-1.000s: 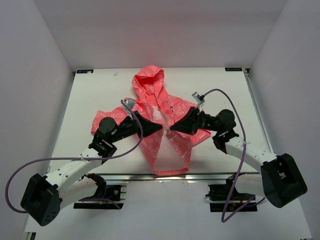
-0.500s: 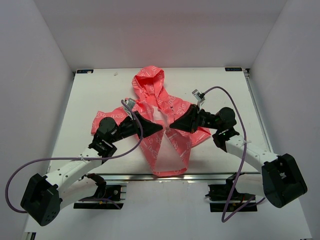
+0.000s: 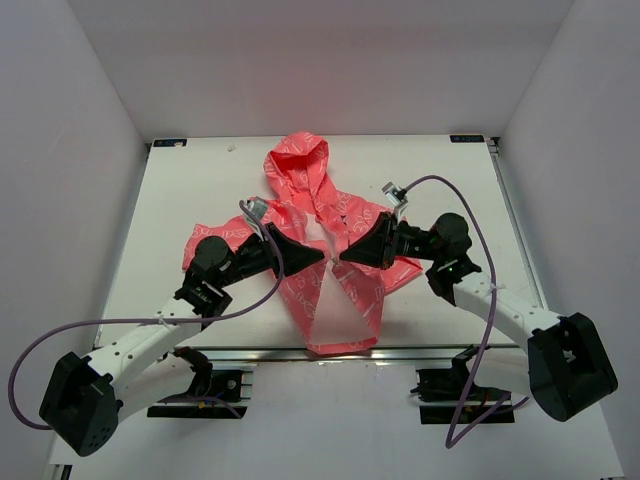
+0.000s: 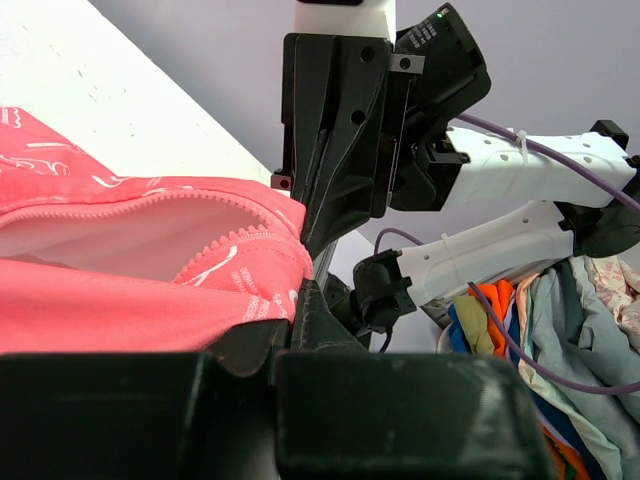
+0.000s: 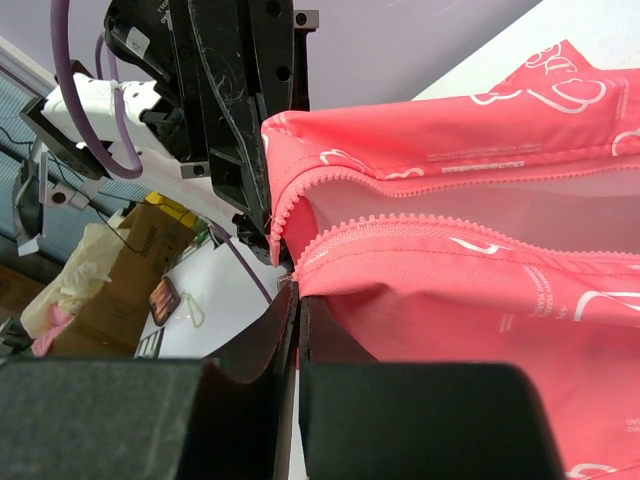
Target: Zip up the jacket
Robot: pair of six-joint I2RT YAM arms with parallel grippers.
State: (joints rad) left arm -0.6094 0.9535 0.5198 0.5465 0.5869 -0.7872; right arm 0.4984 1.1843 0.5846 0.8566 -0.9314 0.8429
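Note:
The coral-pink jacket (image 3: 300, 170) lies on its back on the white table (image 3: 450, 180), hood at the far side and front open, with white lining showing between the two zipper edges. My left gripper (image 3: 322, 255) is shut on the jacket's left front edge (image 4: 120, 290), fabric pinched between its fingertips. My right gripper (image 3: 343, 258) is shut on the right front edge (image 5: 480, 290), just below the zipper teeth (image 5: 400, 235). The two grippers face each other tip to tip, a small gap apart, over the jacket's middle. The zipper slider is not visible.
The jacket's hem hangs near the table's front edge (image 3: 330, 350). Purple cables (image 3: 470, 200) loop from both wrists. White walls close in the table on three sides. Off the table are a pile of clothes (image 4: 560, 330) and a cardboard box (image 5: 130, 240).
My right gripper is about where it was, still holding its edge. The white gap in the jacket's front below the grippers looks about the same. The left gripper has barely moved.

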